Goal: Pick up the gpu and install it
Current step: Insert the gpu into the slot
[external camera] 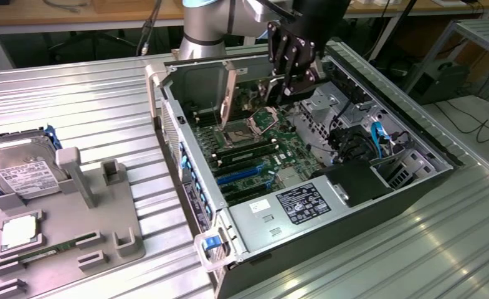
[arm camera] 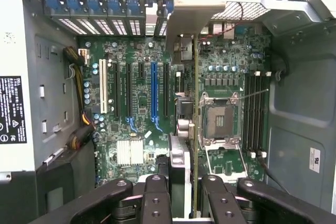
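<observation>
My gripper (external camera: 291,81) hangs over the open computer case (external camera: 356,246) and is shut on the gpu (external camera: 253,93). The card stands on edge above the motherboard (external camera: 290,156), with its pale bracket (external camera: 227,93) toward the case's rear wall. In the wrist view I see the gpu (arm camera: 184,109) edge-on between my black fingers (arm camera: 156,192), its bracket (arm camera: 190,18) near the rear slot openings. It sits over the board between the long expansion slots, one of them blue (arm camera: 154,90), and the processor socket (arm camera: 218,119).
On the exterior view's left a grey holder (external camera: 78,215) carries a silver hard drive (external camera: 24,173), a green memory stick (external camera: 49,254) and a small square part (external camera: 18,232). Cables and a drive cage (external camera: 369,140) fill the case's far side. Everything stands on a ribbed metal table (external camera: 103,99).
</observation>
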You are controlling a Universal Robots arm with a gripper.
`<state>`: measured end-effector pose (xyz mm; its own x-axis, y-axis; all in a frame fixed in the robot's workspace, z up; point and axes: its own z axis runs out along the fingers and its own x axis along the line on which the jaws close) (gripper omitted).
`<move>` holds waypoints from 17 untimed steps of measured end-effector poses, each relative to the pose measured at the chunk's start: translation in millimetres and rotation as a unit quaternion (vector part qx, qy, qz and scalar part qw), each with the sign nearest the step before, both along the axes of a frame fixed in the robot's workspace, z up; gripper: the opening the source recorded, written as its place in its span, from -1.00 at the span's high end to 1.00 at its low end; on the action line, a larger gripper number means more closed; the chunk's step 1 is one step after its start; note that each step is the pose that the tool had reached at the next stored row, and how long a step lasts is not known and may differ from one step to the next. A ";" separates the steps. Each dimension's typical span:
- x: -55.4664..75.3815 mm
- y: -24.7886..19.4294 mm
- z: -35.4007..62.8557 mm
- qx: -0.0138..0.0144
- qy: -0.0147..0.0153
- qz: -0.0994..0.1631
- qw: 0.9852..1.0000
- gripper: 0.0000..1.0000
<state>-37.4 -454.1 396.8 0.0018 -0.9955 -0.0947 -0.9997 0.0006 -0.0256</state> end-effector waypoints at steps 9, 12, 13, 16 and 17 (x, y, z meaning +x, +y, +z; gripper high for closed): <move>-0.2 0.0 -8.2 0.001 0.000 0.000 1.000 0.44; -0.2 0.0 -13.4 0.001 0.000 0.000 1.000 0.44; -0.2 0.0 -15.1 0.001 0.000 0.000 1.000 0.44; -0.3 0.0 -20.5 0.001 0.000 0.000 1.000 0.44; -0.3 0.0 -22.3 0.001 0.000 0.000 1.000 0.44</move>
<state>-37.6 -454.1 374.4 0.0018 -0.9954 -0.0961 -0.9997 0.0007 -0.0256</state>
